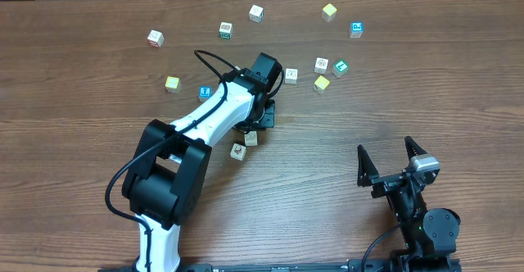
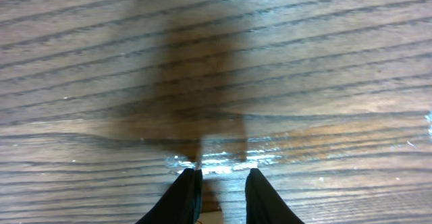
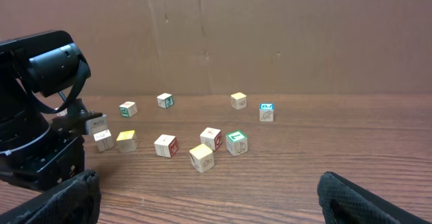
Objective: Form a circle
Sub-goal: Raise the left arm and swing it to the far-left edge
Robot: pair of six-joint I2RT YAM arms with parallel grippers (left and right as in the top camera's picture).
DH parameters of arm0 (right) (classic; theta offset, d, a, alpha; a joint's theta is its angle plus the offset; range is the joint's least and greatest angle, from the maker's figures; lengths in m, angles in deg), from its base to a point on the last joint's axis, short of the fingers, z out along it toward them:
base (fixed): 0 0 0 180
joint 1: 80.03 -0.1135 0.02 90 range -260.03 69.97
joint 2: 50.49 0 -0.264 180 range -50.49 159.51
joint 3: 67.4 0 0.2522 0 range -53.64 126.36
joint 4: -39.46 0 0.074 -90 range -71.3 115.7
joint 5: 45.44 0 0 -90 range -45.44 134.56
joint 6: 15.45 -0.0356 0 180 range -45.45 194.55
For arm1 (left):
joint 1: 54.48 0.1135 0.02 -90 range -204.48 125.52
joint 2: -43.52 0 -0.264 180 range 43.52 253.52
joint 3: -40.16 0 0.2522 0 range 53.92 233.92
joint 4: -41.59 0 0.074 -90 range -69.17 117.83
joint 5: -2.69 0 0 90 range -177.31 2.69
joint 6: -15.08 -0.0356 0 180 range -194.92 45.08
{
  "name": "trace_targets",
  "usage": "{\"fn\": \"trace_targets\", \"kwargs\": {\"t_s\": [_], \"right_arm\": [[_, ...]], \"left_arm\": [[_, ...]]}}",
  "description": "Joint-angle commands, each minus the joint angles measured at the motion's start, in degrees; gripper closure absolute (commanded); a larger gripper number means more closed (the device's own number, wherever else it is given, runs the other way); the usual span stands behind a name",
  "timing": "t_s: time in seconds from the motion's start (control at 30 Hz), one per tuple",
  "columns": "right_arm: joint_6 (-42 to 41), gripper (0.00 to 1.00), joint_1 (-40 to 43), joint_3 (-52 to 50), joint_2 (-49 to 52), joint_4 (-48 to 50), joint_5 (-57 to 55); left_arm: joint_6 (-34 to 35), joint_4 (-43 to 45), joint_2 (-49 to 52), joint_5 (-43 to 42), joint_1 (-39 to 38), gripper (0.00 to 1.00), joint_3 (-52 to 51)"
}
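- Overhead: the white and black left arm (image 1: 214,115) reached from the near edge of the wooden table (image 1: 82,149) to its middle. Its elbow was bent and the left gripper (image 1: 260,118) pointed down at the wood.
- Overhead: the circle (image 1: 322,65), a small cluster of pale cubes and one green-faced cube, lay near the left gripper, up and to its right, apart from it.
- Overhead: a pale cube (image 1: 250,138) lay just below the left gripper, with another cube (image 1: 237,151) beside it.
- Overhead: the right gripper (image 1: 385,147) stood well apart from the left gripper, down and to its right. Its fingers were spread wide and held nothing.
- Left wrist: the left gripper's dark fingers (image 2: 183,197) stood narrowly apart over wood grain. A pale sliver showed between them at the bottom edge. They were not pinching it.
- Right wrist: the circle sat to the right of the dark left arm, before a brown cardboard wall (image 3: 283,35).
- Right wrist: the printed marks on the cubes were too small to read.
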Motion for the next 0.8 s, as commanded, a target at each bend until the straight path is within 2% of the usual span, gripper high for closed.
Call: {"fn": "trace_targets", "kwargs": {"t_s": [0.0,0.77], "right_arm": [[-0.2,0.0,0.1,-0.6,-0.4,0.3,-0.4],[-0.2,0.0,0.1,-0.6,-0.4,0.3,-0.4]], "left_arm": [[-2.1,-0.3,-1.1,-2.9,0.2,0.8,-0.2],[-2.1,-3.0,-1.1,-3.0,0.2,0.78,-0.2]]}}
